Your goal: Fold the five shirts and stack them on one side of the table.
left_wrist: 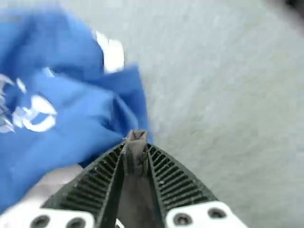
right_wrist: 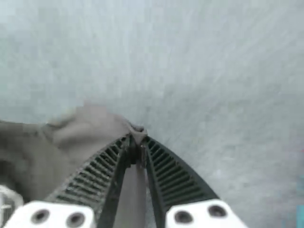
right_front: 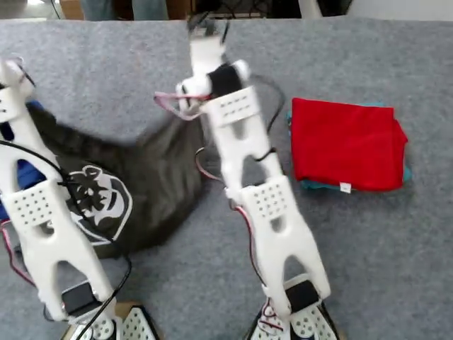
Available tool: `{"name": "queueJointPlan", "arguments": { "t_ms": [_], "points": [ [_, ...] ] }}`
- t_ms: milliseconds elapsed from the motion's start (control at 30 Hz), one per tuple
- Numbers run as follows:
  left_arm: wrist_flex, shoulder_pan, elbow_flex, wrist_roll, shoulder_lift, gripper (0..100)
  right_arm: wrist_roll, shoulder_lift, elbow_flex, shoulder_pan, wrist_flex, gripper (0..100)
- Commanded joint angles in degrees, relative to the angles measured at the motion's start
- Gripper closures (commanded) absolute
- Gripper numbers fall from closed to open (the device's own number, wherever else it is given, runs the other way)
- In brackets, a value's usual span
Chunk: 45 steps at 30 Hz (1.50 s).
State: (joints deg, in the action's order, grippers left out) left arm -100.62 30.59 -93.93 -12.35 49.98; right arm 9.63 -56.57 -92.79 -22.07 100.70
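A dark grey shirt point(right_front: 148, 177) with a white print hangs stretched between both arms over the grey table. My left gripper point(right_front: 10, 71) at the far left is shut on a pinch of the grey shirt point(left_wrist: 136, 154); in its wrist view the left gripper point(left_wrist: 137, 137) hangs above a crumpled blue shirt point(left_wrist: 61, 109). My right gripper point(right_front: 202, 28) near the table's far edge is shut on another edge of the grey shirt point(right_wrist: 71, 137), as the right gripper point(right_wrist: 137, 130) shows in its own view. A folded red shirt point(right_front: 347, 145) lies on a folded teal one point(right_front: 406, 174) at the right.
The blue shirt point(right_front: 13, 177) lies partly under the left arm at the table's left edge. Bare grey table point(right_front: 368, 255) stretches in front of the folded stack and along the far side. Arm cables hang near the grey shirt.
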Motion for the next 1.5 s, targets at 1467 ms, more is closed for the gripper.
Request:
{"name": "queueJointPlan", "arguments": {
  "t_ms": [1467],
  "points": [
    [-0.26, 4.44, 50.95, 12.57, -100.84, 97, -14.24, 88.57, 30.9, 14.51, -29.63, 98.4]
  ]
}}
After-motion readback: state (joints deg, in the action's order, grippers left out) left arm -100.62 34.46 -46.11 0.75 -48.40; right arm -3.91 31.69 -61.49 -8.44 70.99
